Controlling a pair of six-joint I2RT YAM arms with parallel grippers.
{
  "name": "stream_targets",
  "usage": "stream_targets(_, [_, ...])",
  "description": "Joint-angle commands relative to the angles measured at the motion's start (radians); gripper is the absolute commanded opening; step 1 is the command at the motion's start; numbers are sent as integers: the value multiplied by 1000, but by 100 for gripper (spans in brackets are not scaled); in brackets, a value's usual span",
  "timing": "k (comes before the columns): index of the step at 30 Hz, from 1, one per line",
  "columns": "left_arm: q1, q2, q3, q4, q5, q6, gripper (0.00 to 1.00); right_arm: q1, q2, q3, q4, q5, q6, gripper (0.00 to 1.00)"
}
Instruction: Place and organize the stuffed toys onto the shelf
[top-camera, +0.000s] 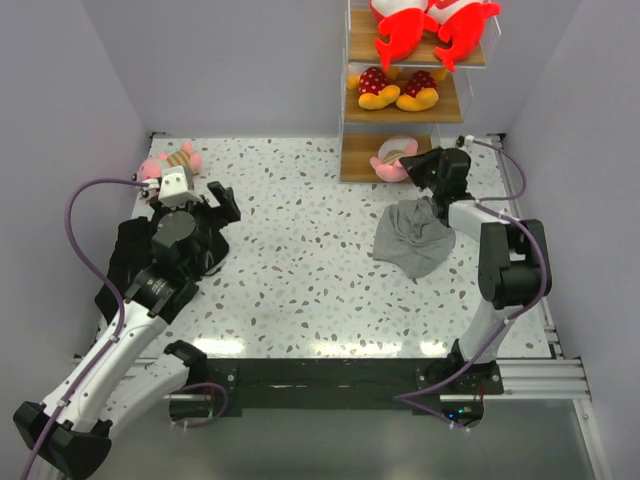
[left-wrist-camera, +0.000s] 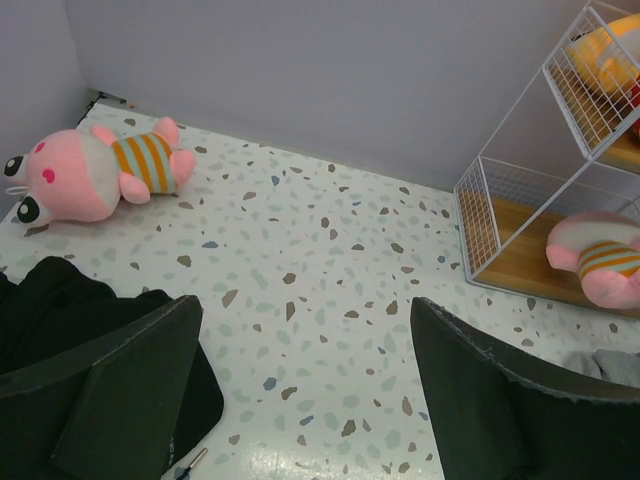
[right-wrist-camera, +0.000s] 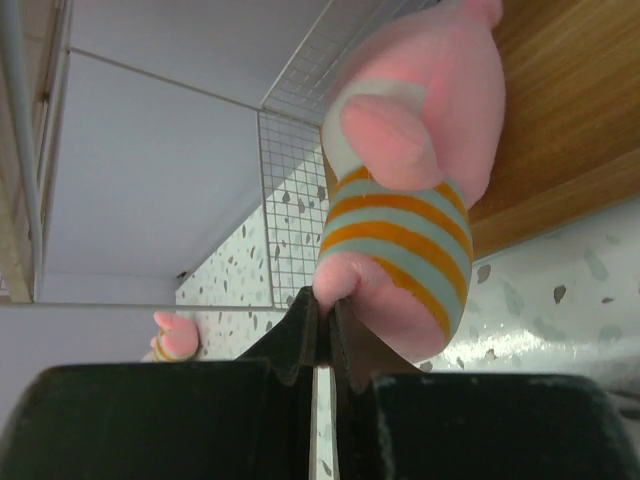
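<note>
Status: five toys sit on the shelf (top-camera: 355, 160) — red-and-white pair (top-camera: 430, 25) top, yellow-orange pair (top-camera: 398, 90) middle, one pink toy (top-camera: 392, 158) bottom. The right gripper (right-wrist-camera: 322, 310), jaws together, touches it (pinch unclear). Remaining: second pink toy (left-wrist-camera: 95, 175), far-left corner, lying along the back wall, head leftward. The left gripper (left-wrist-camera: 303, 310) — jaws apart, empty — faces it.
</note>
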Motion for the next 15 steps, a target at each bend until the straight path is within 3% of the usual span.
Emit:
stream_targets(1, [-7, -4, -1, 38, 9, 8, 90, -18, 28, 105, 14, -119, -85, 0])
stream_targets(9, [-10, -8, 1, 37, 11, 7, 90, -40, 87, 200, -169, -12, -131, 0])
stream_targets(15, [-12, -3, 1, 37, 18, 5, 90, -69, 131, 229, -207, 48, -133, 0])
